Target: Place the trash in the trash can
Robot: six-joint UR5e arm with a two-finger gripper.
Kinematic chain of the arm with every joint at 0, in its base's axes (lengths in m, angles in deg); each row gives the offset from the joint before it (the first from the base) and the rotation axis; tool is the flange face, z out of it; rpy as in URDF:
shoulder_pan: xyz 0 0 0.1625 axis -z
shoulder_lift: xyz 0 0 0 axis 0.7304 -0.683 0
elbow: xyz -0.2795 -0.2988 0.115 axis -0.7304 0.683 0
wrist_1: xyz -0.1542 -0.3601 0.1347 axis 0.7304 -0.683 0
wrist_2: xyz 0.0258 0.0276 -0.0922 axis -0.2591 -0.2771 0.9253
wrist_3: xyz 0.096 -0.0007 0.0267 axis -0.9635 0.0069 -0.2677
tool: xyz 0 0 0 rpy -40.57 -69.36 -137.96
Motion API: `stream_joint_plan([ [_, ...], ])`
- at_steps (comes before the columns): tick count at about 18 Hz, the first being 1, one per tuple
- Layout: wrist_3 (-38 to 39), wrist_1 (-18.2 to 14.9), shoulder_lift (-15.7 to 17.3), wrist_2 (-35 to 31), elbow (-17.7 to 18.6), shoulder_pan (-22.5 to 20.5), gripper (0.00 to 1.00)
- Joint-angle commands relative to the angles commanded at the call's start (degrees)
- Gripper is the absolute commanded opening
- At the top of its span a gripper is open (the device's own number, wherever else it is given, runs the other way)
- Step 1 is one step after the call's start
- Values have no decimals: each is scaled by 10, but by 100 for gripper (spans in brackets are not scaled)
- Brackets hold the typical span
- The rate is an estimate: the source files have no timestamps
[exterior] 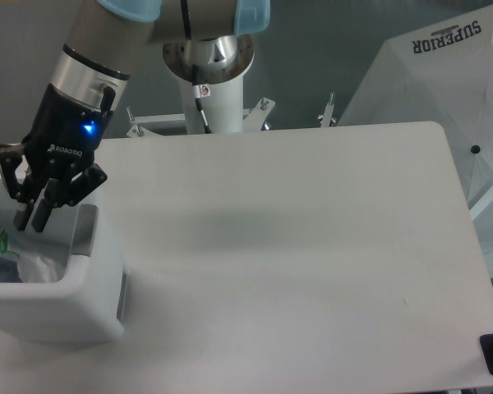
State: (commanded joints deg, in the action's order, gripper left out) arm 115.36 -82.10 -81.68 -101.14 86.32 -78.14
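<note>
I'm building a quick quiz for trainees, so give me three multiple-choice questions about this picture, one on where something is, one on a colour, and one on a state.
1. Where does the clear plastic bag lie?
A. Mid-table
B. Inside the trash can
C. On the floor

2. What colour is the light on the gripper?
A. Blue
B. Red
C. Yellow

3. What is the gripper holding?
A. The bag
B. A bottle
C. Nothing

Answers:
1 B: the bag sits within the bin's walls.
2 A: a blue glow shows on its black body.
3 C: its fingers hang above the bag with nothing between them.
</note>
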Motion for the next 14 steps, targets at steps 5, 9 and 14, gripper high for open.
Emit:
stream_joint_plan([
  [5,-197,3,4,0,22,-58,100],
  [9,-294,2,3,-24,26,-105,100],
  [14,-424,-2,-1,-132,32,-124,100],
])
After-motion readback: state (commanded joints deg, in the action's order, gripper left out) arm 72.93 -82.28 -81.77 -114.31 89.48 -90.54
